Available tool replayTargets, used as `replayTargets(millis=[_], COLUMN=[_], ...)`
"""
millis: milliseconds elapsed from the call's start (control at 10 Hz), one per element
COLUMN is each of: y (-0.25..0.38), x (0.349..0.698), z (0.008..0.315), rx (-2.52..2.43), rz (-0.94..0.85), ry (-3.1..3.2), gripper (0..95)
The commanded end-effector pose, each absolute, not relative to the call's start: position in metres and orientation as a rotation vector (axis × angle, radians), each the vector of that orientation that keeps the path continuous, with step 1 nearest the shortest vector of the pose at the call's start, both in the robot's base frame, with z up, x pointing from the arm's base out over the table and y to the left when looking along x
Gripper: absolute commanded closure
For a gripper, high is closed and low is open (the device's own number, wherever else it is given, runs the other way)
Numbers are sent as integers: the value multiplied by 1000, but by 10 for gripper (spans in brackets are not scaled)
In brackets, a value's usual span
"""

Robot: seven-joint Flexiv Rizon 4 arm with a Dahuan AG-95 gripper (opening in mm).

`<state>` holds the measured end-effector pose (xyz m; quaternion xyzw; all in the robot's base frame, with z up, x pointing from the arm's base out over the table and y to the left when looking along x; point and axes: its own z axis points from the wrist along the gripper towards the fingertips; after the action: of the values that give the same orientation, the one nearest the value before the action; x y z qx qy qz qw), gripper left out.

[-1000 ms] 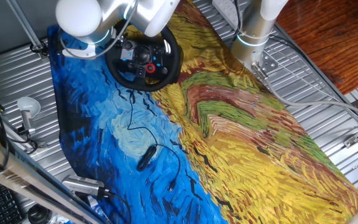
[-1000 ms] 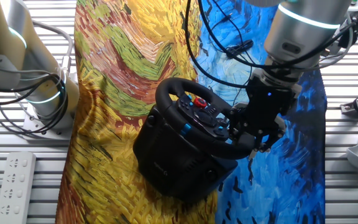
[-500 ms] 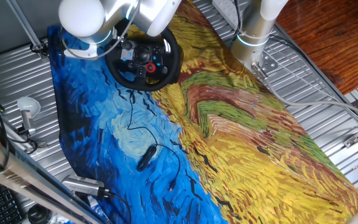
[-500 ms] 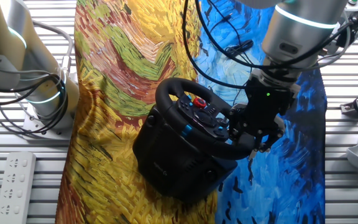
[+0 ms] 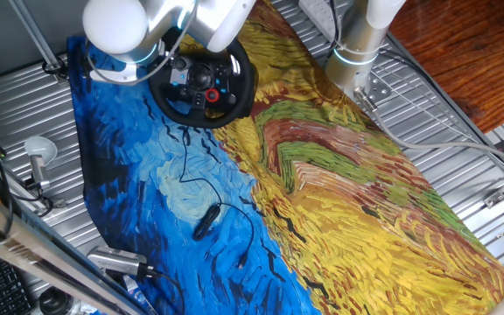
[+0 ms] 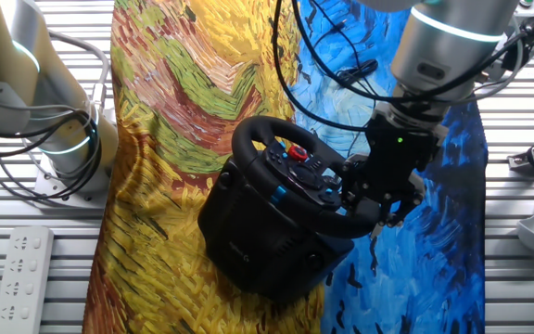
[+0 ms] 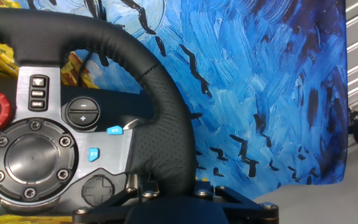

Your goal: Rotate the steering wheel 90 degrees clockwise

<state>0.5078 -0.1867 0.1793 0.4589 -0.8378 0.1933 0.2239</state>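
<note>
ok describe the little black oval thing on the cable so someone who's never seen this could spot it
Start from the painted cloth over the table and go to its blue half, well away from the steering wheel. There a small black oval device lies flat on the cloth, alone. Unlike the big round wheel, it is small and trails a thin black cable running up toward the wheel.

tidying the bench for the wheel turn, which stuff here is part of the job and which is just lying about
Part of the job:
- steering wheel
- tool, at the wheel's rim

Just lying about:
- small black oval device with its thin cable
- power strip
- second robot arm
- painted cloth under everything
</note>
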Motion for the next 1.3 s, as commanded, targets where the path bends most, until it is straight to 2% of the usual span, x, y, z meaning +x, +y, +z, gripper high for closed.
replayTargets(millis=[100,1300], y=[-188,-193], x=[507,501], z=[181,189], rx=[1255,1182], rz=[543,610], ry=[-2306,-2314], gripper=[950,950])
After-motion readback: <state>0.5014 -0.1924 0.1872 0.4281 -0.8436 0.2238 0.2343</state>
